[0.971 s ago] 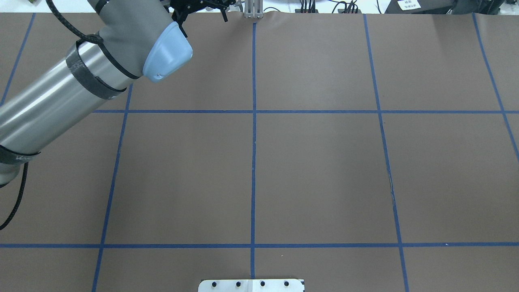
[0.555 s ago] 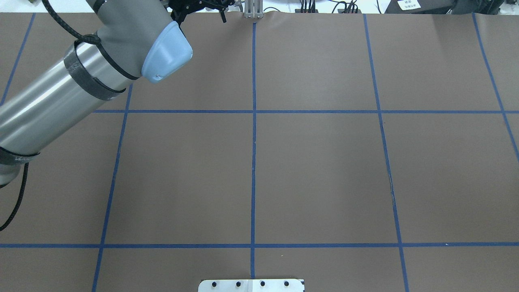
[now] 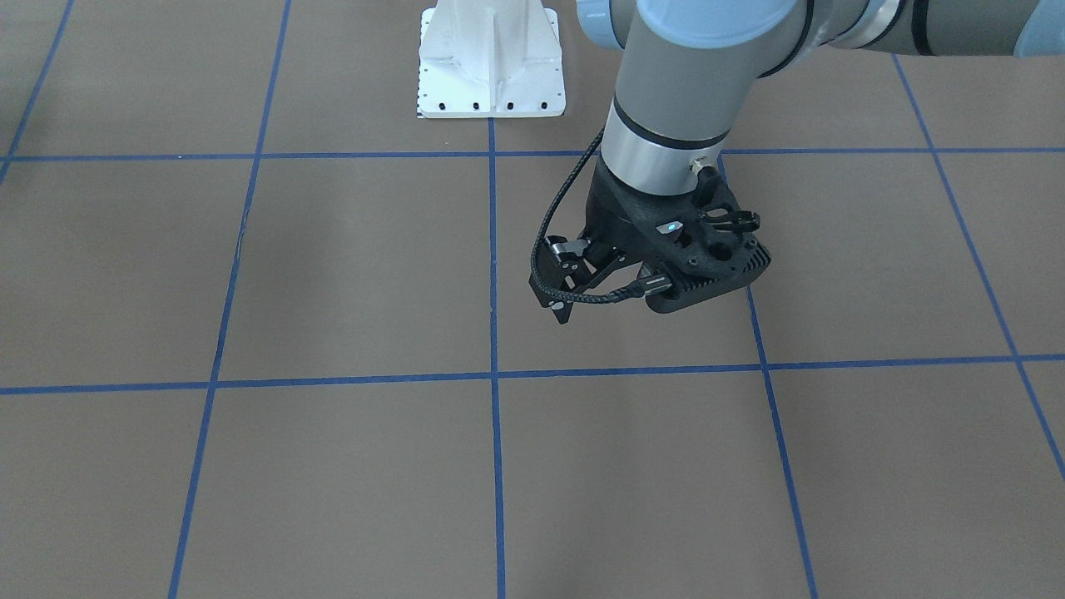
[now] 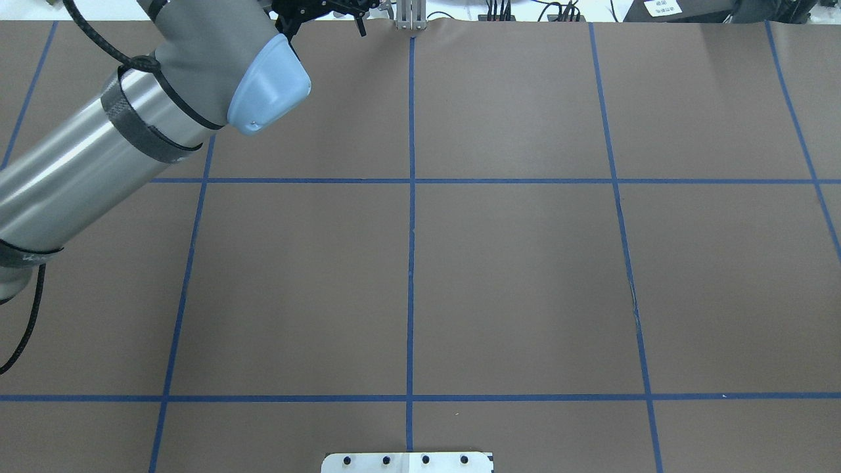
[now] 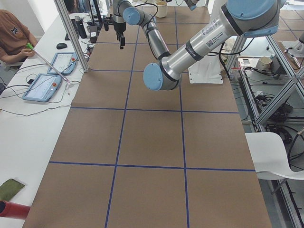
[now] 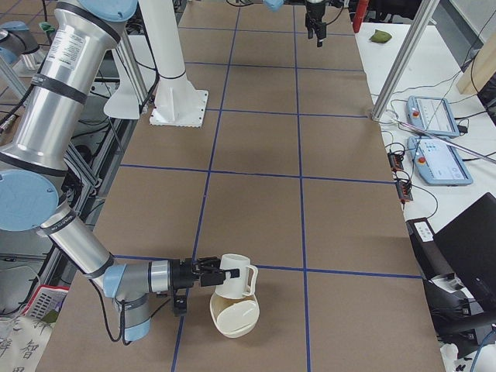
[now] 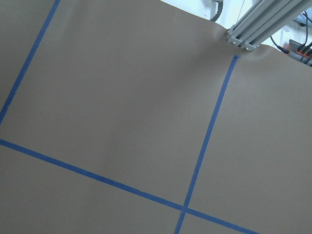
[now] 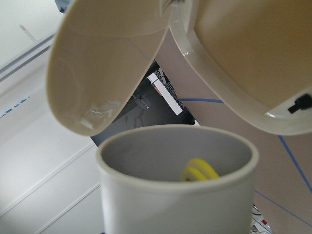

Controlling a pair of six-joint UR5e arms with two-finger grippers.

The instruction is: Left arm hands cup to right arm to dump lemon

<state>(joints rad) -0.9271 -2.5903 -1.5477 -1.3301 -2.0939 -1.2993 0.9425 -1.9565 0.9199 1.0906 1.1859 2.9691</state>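
The cup (image 6: 235, 273) rides at the right fingers (image 6: 208, 268), off the surface (image 6: 256, 201) and close over the bowl (image 6: 221, 327), with the lemon (image 8: 199, 170) inside. You cannot tell here how far those fingers have closed. Roll the wrist slowly, keeping the mouth over the bowl and the rim clear of it. The left fingers (image 5: 121, 42) hang well apart; their opening is wide and nothing shows in them. Since a second ago, the left arm (image 4: 131, 131) has only crept slightly toward the far edge.

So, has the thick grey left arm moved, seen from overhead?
Yes, slightly: the left arm edged leftward, away from the central blue tape line.
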